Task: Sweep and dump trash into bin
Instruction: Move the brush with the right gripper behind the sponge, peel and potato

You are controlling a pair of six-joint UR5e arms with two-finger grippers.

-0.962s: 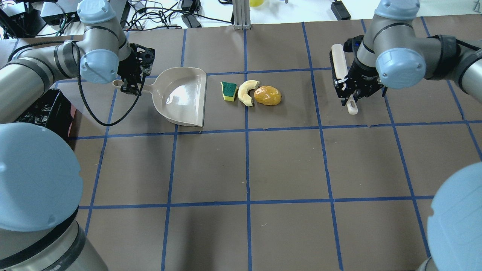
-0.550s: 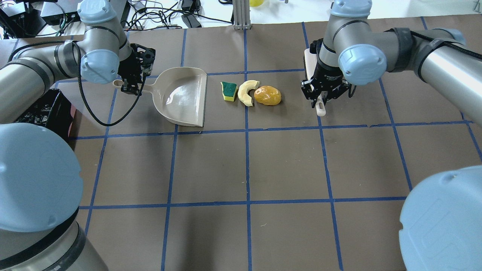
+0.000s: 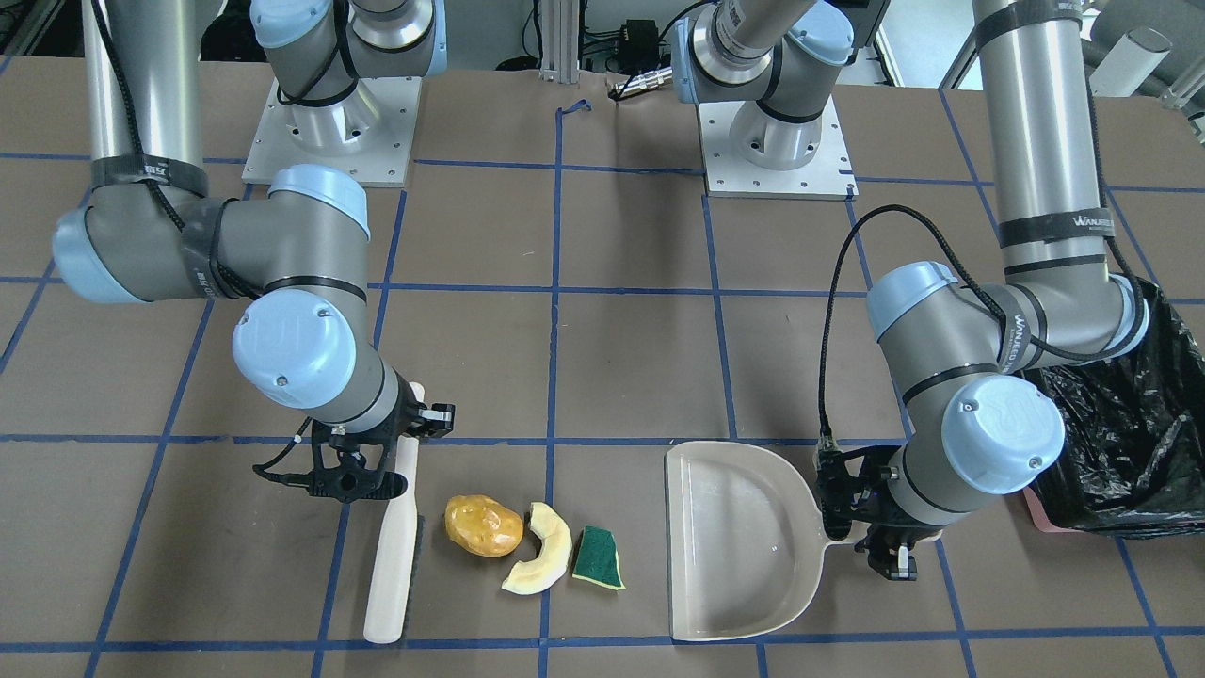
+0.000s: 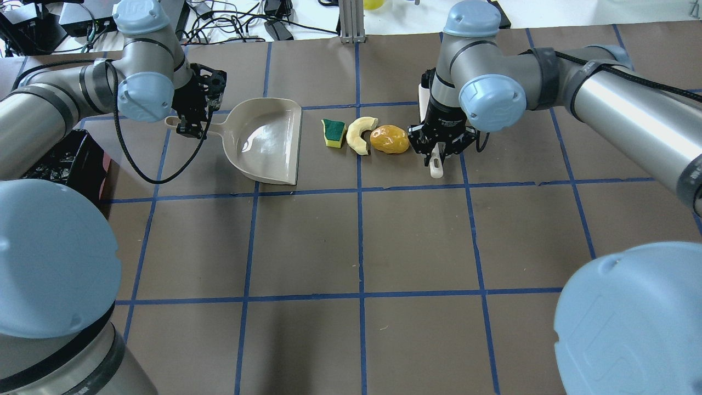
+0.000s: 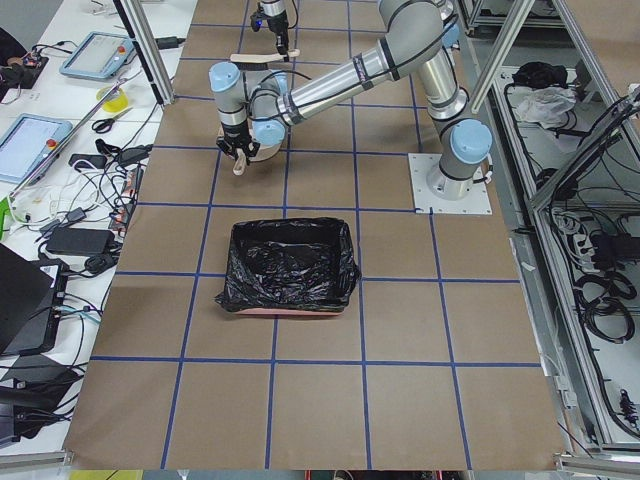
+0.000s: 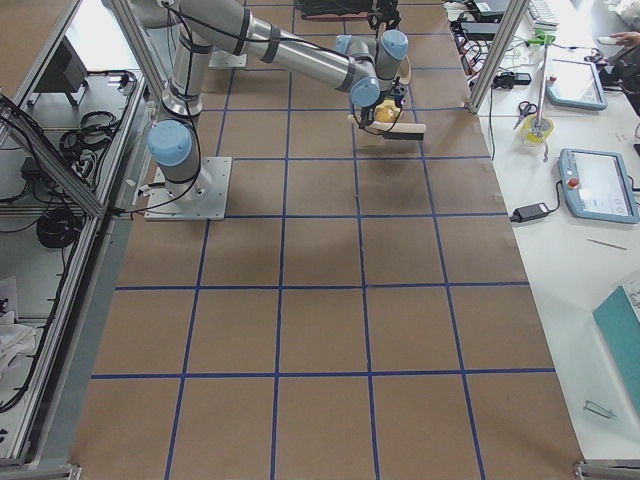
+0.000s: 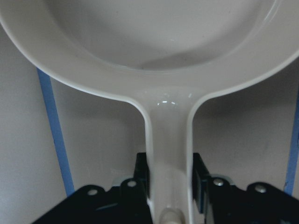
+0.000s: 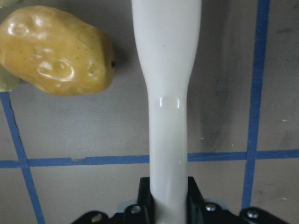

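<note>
The trash lies in a row: a green-and-yellow sponge piece (image 4: 333, 133) (image 3: 599, 557), a pale yellow wedge slice (image 4: 360, 134) (image 3: 541, 562) and a golden-brown potato lump (image 4: 390, 139) (image 3: 483, 525) (image 8: 56, 51). My left gripper (image 4: 189, 129) (image 3: 885, 546) (image 7: 169, 179) is shut on the handle of the beige dustpan (image 4: 263, 140) (image 3: 734, 537) (image 7: 168, 46), whose open edge faces the sponge. My right gripper (image 4: 437, 152) (image 3: 400, 461) (image 8: 168, 191) is shut on a white brush (image 3: 391, 556) (image 8: 167, 93), which stands close beside the potato on the side away from the dustpan.
The bin (image 3: 1120, 433) (image 4: 66, 164) (image 5: 290, 265), lined with a black bag, stands on the left part of the table behind my left arm. Cables and boxes (image 4: 236, 22) lie beyond the table's far edge. Blue tape lines (image 4: 359, 241) grid the brown table.
My right arm has carried the brush leftward across the table, from well right of the trash to right beside the potato. The left arm, dustpan and trash have not moved.
</note>
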